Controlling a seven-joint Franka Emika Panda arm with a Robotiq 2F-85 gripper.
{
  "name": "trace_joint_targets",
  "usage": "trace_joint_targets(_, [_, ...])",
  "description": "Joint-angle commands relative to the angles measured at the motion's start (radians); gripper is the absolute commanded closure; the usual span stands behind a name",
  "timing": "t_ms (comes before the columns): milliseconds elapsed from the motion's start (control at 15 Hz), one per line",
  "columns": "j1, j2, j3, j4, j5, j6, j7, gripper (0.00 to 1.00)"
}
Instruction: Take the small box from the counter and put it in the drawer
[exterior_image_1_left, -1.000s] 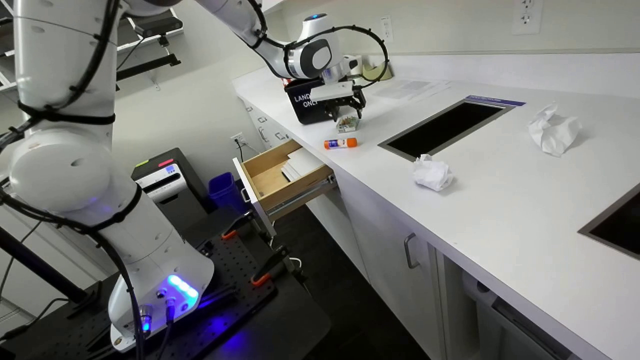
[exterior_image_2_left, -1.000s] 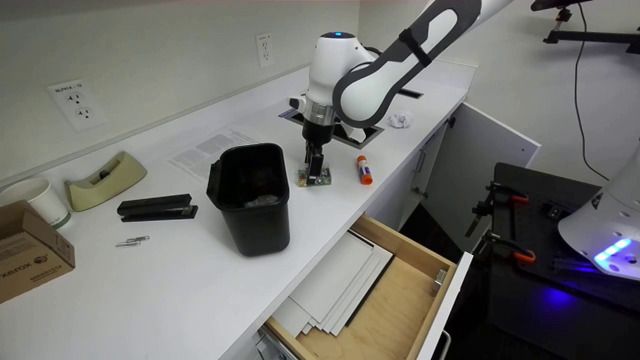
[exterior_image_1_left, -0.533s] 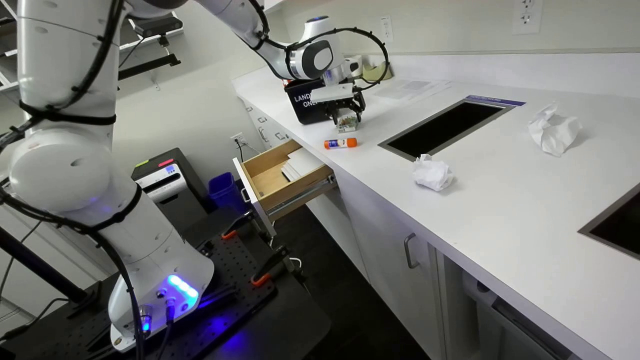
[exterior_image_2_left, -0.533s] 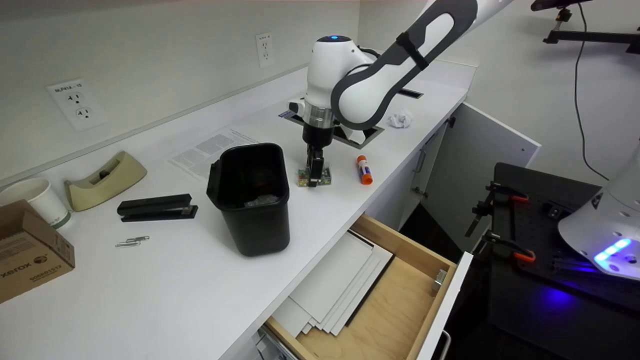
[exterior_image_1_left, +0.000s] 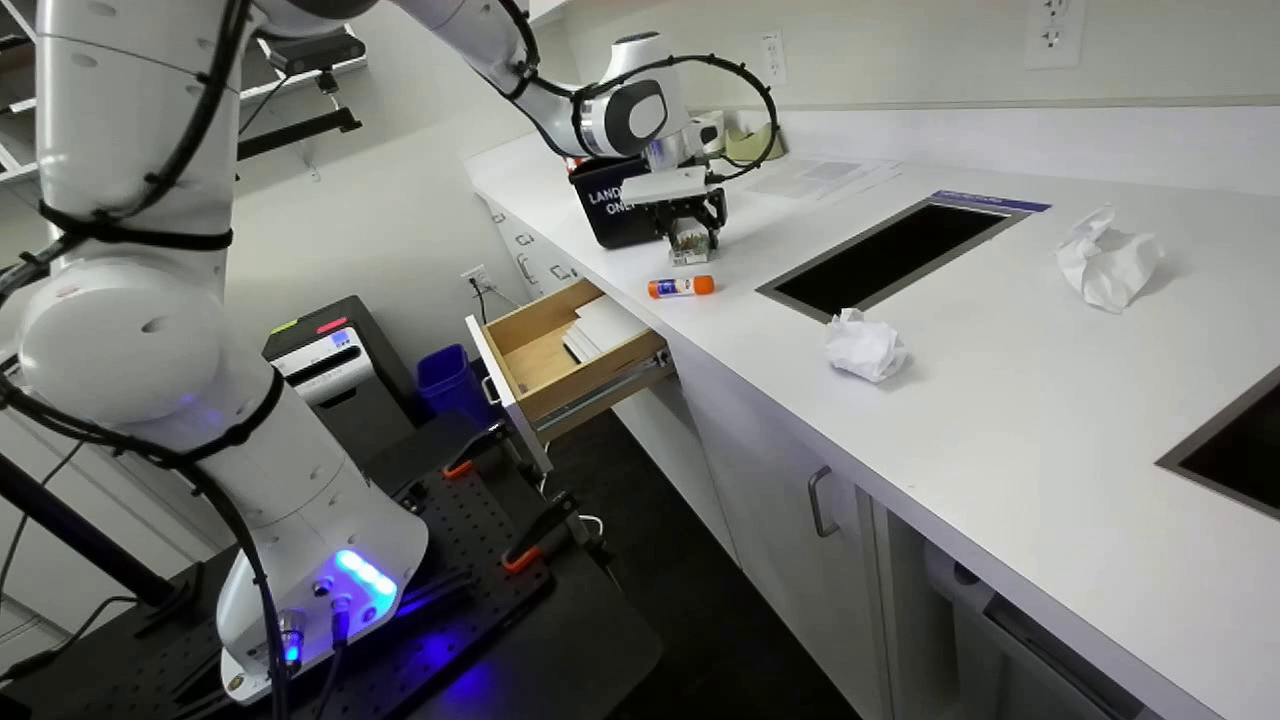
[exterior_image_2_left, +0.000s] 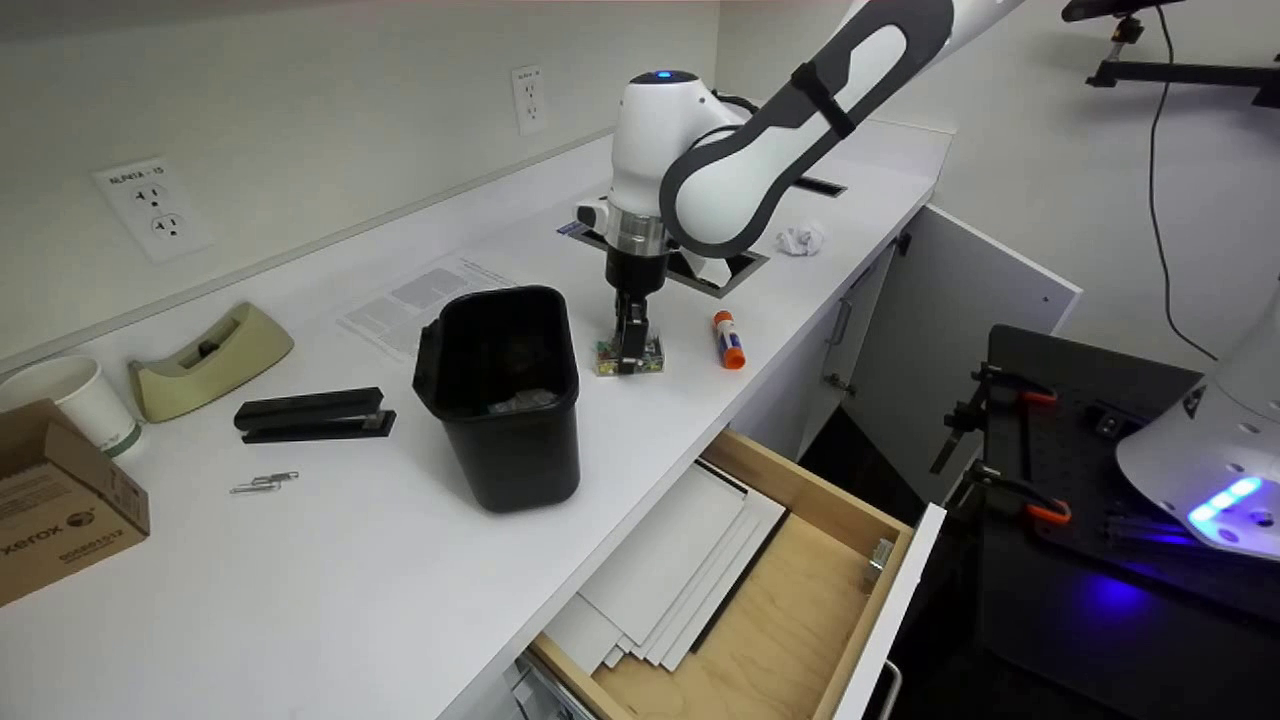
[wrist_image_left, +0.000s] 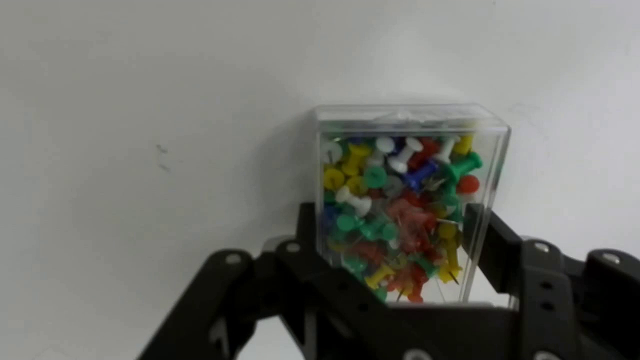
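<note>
Pincer (wrist_image_left: 391, 220) grips the small box (wrist_image_left: 407, 195) by opposite walls. Expect a light, stiff, slippery, possibly brittle shell; squeeze there gently.

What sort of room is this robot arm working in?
Probably an office supply or copy room, judging by the long black stapler, the curved olive-beige tape dispenser and the clear plastic box of colourful push pins.

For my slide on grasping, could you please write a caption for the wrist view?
The claw grips opposite sides of a small clear box of colourful push pins on the white counter.
</note>
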Motion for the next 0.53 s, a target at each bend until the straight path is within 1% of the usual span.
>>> trace_joint_targets(0, [-0.014,-0.046,0.024,-0.009,-0.028,-0.058,0.002,0.51])
trace_joint_targets(200, [-0.037,-0.12,0.069,-0.067,-0.013,-0.086,-0.061,0.51])
trace_joint_targets(467, [-0.055,-0.241,0.126,-0.158,0.012,-0.207,-0.161,0.51])
